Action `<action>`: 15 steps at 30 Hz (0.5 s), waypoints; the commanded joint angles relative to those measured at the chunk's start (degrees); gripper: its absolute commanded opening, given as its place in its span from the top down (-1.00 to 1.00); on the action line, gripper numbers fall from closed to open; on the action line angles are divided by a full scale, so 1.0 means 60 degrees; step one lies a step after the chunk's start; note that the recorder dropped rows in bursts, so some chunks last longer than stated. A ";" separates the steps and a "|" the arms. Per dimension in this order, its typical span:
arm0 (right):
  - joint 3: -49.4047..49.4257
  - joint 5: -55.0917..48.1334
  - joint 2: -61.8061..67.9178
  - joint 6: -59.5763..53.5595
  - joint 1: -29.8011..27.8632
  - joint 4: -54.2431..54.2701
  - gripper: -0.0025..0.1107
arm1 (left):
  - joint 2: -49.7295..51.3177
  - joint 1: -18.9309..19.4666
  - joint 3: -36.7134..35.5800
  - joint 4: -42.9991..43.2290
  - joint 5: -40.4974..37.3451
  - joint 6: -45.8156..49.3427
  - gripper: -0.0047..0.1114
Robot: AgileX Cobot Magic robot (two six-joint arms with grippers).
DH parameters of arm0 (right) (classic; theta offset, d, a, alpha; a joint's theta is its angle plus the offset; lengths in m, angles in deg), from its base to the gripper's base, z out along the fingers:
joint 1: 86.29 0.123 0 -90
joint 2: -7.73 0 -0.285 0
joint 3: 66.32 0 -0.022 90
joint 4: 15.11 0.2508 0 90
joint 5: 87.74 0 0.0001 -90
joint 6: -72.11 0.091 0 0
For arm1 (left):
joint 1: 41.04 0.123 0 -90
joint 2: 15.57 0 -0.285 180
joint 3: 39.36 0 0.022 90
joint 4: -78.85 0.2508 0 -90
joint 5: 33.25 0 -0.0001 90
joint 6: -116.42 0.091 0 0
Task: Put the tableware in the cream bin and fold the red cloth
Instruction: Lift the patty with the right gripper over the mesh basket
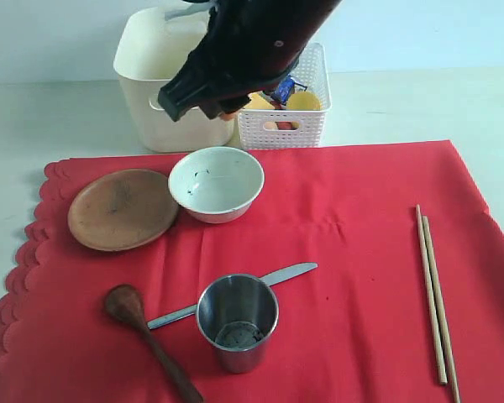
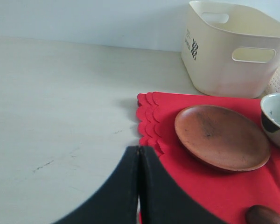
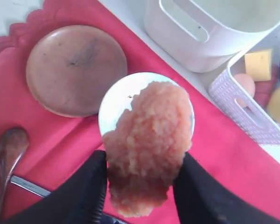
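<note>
Right tool is clamped on a pink lump, with the bowl showing behind it. Left tool, fingers together and empty, is at the cloth's left edge. Plate, cup, knife, spoon and chopsticks lie on the cloth. The bin stands on the counter just beyond the cloth's far edge.

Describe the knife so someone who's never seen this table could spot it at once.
Find the big red cloth, then the steel cup standing on it. The metal knife lies flat, partly hidden behind that cup, beside the dark wooden spoon; it alone is thin, flat and shiny silver.
</note>
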 commanded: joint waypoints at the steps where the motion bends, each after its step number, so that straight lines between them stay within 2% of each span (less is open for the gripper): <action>1: 0.0012 0.0237 -0.0058 0.0067 -0.0470 -0.0248 0.96 | -0.0040 0.0031 -0.0027 0.0043 0.0094 -0.0036 0.92; 15: 0.0012 0.2559 -0.0037 0.0051 -0.2561 0.0373 0.96 | -0.0040 0.0031 -0.0027 0.0043 0.0094 -0.0036 0.92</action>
